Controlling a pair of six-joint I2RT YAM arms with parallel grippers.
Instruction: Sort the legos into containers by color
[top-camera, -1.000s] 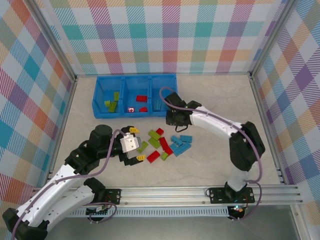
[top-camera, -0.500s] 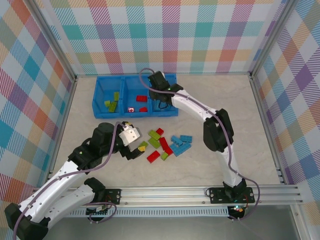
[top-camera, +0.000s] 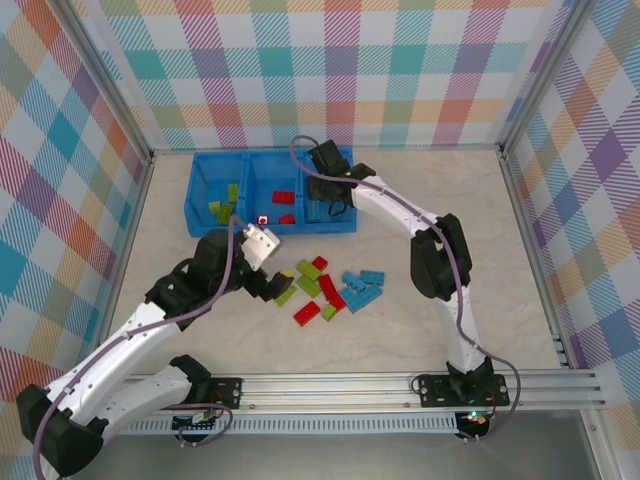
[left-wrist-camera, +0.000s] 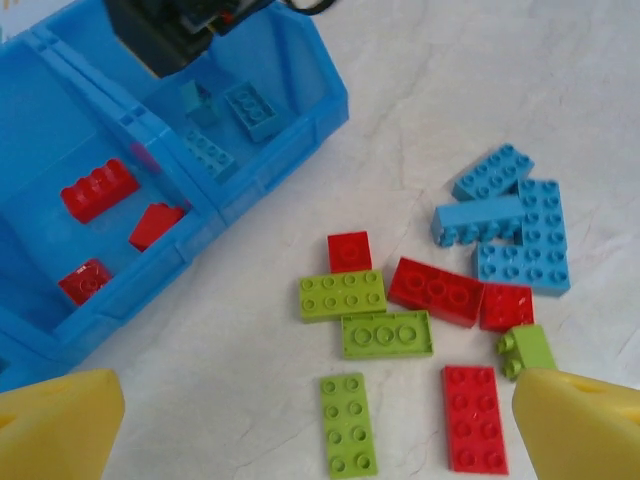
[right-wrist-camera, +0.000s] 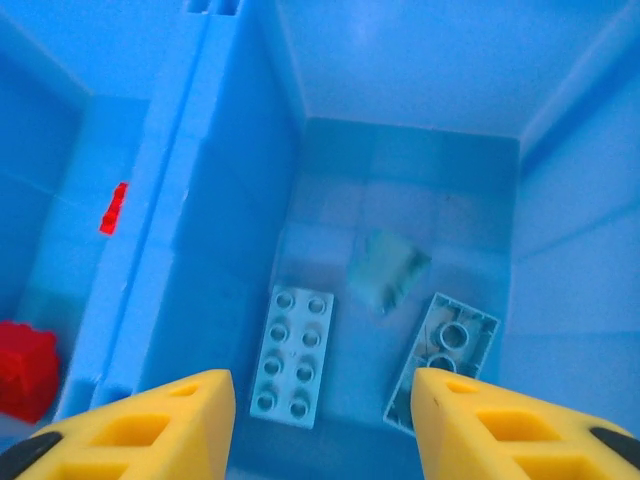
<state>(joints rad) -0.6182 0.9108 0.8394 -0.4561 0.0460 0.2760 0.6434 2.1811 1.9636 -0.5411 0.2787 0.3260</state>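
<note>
At the left of the pale bench (top-camera: 500, 200), the left gripper (top-camera: 272, 288) hangs spread and empty over the scattered lime green, red and light blue studded plastic bricks (left-wrist-camera: 436, 291). Behind them, the bright blue plastic three-compartment tray (top-camera: 300, 229) holds lime green bricks (top-camera: 225, 207) left, red bricks (top-camera: 284, 197) middle and light blue bricks (right-wrist-camera: 291, 355) right, where the right gripper (right-wrist-camera: 318, 410) hovers spread, pinching nothing. The bricks look light, stiff and slick; I'd pinch one across its smooth long sides, not the studs.
</note>
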